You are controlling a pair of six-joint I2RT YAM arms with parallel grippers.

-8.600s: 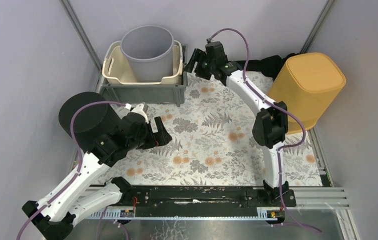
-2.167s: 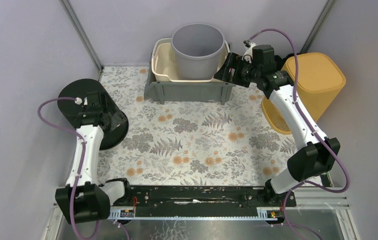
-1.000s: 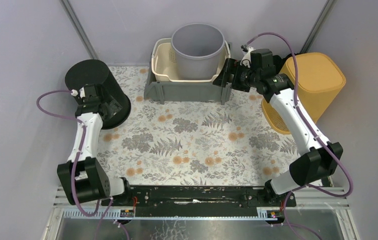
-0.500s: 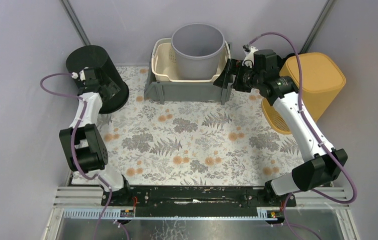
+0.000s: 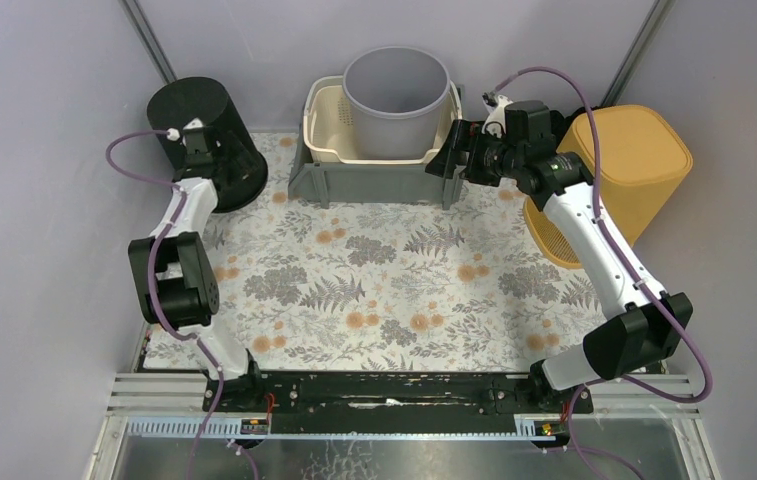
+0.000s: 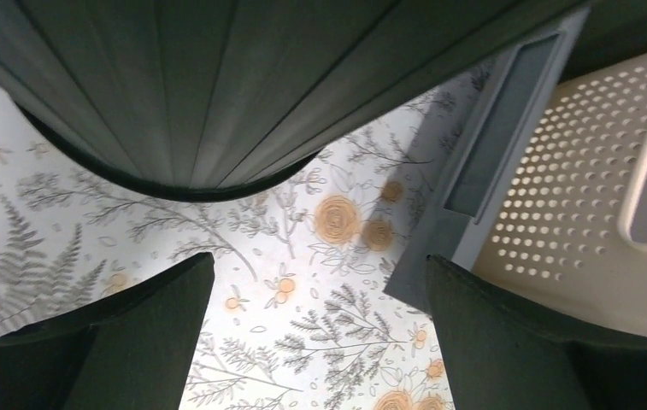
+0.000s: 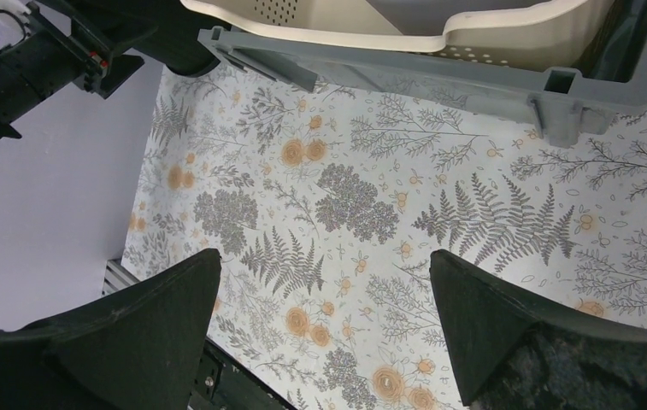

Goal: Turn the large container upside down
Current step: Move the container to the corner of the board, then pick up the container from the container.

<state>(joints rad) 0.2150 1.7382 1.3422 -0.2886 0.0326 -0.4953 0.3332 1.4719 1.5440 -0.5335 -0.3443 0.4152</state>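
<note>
The large container (image 5: 192, 108), a black ribbed tub, stands in the far left corner with its closed base up and its wide rim down on the floral mat, slightly tilted. In the left wrist view its wall (image 6: 183, 85) fills the top. My left gripper (image 5: 222, 168) (image 6: 317, 259) sits beside its lower wall, open, with only mat between the fingers. My right gripper (image 5: 454, 160) (image 7: 324, 253) hovers by the right end of the grey crate, open and holding nothing.
A grey crate (image 5: 374, 185) (image 7: 473, 81) at the back centre holds a cream perforated basket (image 5: 329, 125) (image 6: 576, 188) and a grey round bucket (image 5: 397, 90). A yellow bin (image 5: 624, 165) leans at the right wall. Purple walls close in on both sides.
The left arm has stretched toward the far left corner and the black container has moved back with it, standing more upright with its base up. The right arm has moved sideways and up.
</note>
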